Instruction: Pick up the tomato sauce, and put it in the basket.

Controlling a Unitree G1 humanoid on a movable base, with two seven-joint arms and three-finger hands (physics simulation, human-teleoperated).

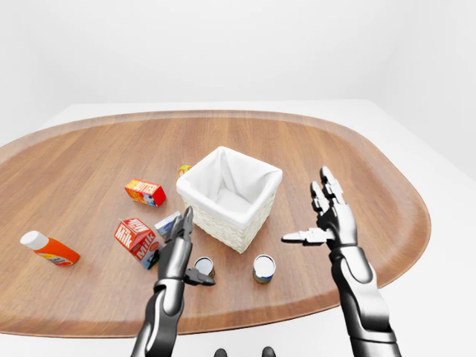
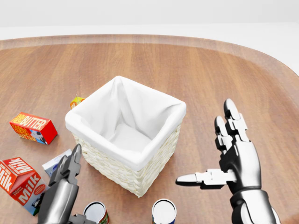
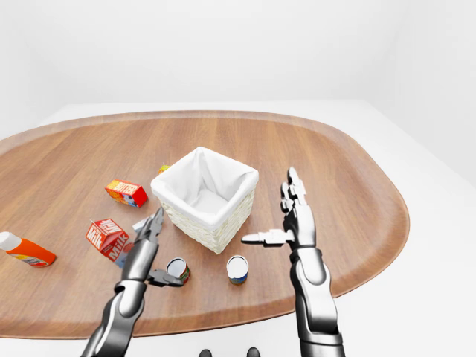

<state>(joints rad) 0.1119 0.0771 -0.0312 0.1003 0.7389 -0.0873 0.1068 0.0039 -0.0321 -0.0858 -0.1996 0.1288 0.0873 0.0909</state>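
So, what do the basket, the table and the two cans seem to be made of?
The basket looks like pale woven wicker, by its ribbed weave, with a white cloth lining that folds softly over the rim. The table looks like brown wood with visible grain and a matte finish. The two cans seem metal, with pale shiny tops and printed labels; this is less certain.

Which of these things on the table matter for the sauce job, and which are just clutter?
Job: red-and-green-labelled tin, likely the tomato sauce, by the open left hand; white cloth-lined wicker basket.
Clutter: blue-labelled tin; red butter box; red milk carton; orange bottle with white cap; small pale packet.
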